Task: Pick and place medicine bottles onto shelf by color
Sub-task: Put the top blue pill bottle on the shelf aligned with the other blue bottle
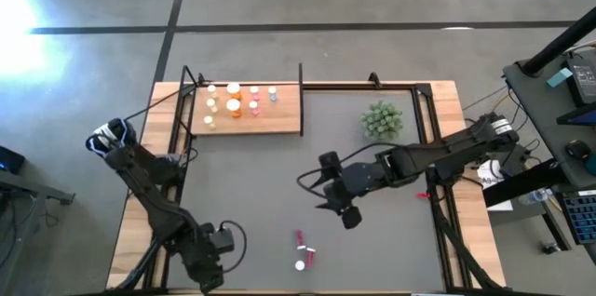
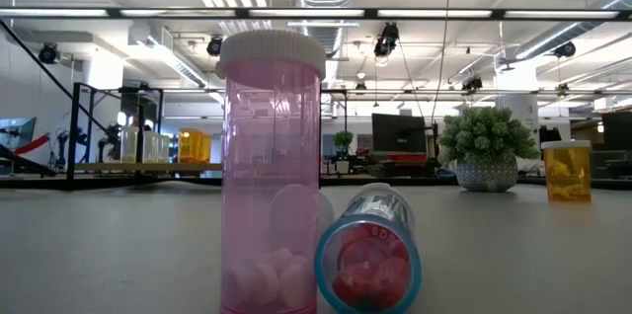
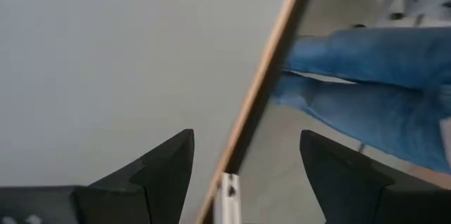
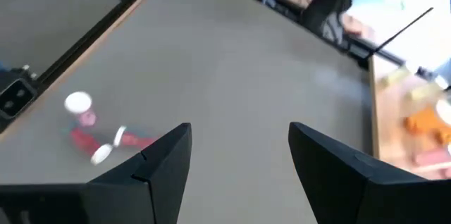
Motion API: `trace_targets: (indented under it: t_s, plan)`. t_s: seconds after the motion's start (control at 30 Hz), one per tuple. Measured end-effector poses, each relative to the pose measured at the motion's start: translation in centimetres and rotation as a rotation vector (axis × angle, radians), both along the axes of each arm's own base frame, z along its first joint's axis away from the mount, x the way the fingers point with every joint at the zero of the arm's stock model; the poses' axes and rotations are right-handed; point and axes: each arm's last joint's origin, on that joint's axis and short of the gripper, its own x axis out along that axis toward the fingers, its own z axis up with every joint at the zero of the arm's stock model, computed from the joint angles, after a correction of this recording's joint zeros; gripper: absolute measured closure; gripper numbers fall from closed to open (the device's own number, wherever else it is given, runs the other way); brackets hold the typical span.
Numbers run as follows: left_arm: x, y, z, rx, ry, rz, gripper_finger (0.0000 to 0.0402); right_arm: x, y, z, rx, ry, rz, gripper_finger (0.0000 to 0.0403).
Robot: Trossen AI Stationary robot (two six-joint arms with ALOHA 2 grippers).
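While three pink-red medicine bottles (image 1: 303, 251) lie on the grey mat (image 1: 251, 184) just ahead of the right gripper (image 1: 343, 210), we see its fingers apart, empty; left gripper (image 1: 209, 261) likewise, well aside; shelf (image 1: 251, 110) far behind.

Bottles (image 1: 235, 99) on shelf (image 1: 279, 114), seemingly.

Two dark jointed arms are seen, the left arm (image 1: 154, 208) blue-marked and the right arm (image 1: 438, 154) white-banded at the ends farthest from the mat (image 1: 261, 184).
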Motion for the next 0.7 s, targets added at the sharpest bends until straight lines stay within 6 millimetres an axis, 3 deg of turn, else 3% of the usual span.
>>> trace_targets:
  t_s: [0.33,0.7]
  plan:
    - [0.1,-1.8,1.1,-0.099,-0.187,0.022,0.0159,0.5,0.3,-2.8,0.015,-0.058,0.057,0.0174]
    - [0.1,-1.8,1.1,-0.099,-0.187,0.022,0.0159,4.9,1.9,-6.1,-0.056,-0.012,0.139,0.0174]
